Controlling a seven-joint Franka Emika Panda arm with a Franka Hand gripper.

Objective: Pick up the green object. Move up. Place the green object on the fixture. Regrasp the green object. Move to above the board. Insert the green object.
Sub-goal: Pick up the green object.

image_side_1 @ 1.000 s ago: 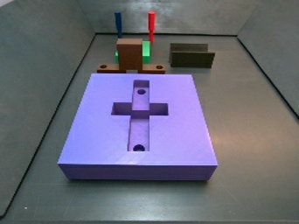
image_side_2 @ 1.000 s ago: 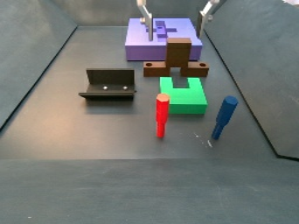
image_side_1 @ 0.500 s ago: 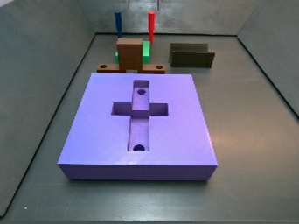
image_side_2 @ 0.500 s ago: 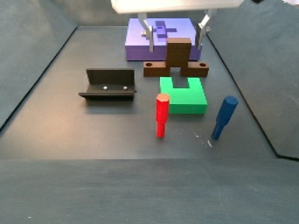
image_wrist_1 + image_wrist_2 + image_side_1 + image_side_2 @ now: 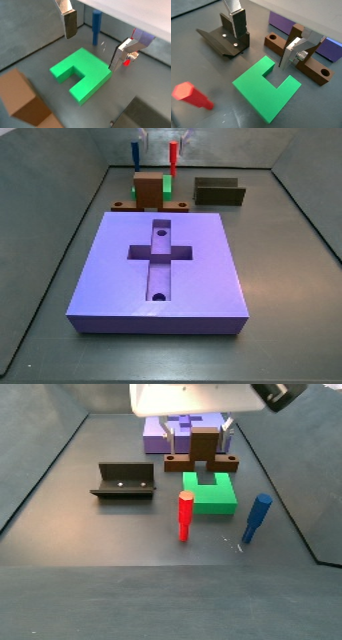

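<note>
While the two-finger gripper (image 5: 264,42) is held open, the bright green matte U-shaped piece (image 5: 268,88) is seen flat directly beneath. Its notch is turned toward the reddish-brown upright block (image 5: 298,57)

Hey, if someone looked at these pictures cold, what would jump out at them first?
Probably the green object, lying flat on the grey floor, with the open claw poised above it and nothing between its fingers. Next comes the big purple board with its cross-shaped recess, and the red peg and blue peg standing upright near the green piece.
</note>
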